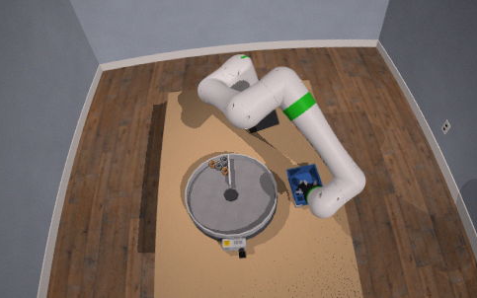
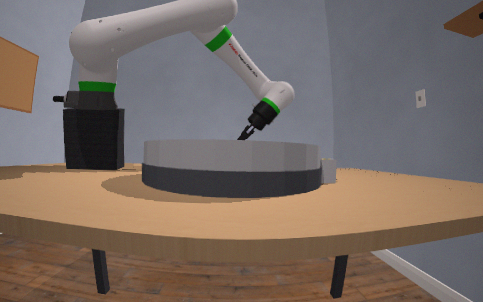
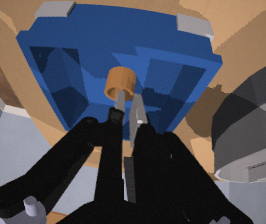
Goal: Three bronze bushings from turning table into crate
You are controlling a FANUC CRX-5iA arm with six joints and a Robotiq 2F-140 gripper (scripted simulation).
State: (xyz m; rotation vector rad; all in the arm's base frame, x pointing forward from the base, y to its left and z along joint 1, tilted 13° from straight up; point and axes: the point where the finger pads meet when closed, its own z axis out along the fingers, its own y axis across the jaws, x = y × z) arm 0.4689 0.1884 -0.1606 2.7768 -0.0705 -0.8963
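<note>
Blue-walled: looking into the crate [image 1: 297, 173] [image 3: 119, 30], at three o'clock from the turning table [image 1: 210, 207] [image 2: 233, 156] [image 3: 251, 135] from above; with pincer [image 1: 305, 188] [image 2: 242, 137] [image 3: 127, 103] slightly released, bronze bushing [image 3: 122, 81] at twelve o'clock by its tips.

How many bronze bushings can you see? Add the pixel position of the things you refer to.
3: two bronze bushings [image 1: 212, 164] [image 1: 225, 171] on the turning table [image 1: 205, 207] [image 2: 230, 156] [image 3: 244, 147], one [image 3: 121, 77] by the tool's [image 1: 299, 187] [image 2: 240, 138] [image 3: 128, 103] fingertips at the crate [image 1: 291, 179] [image 3: 114, 22]. More may be hidden inside it.

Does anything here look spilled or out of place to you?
Yes: small dark specks are scattered over one end of the tan wooden table, past the round grey turntable. They look like spilled grit, though I cannot tell what they are.
</note>
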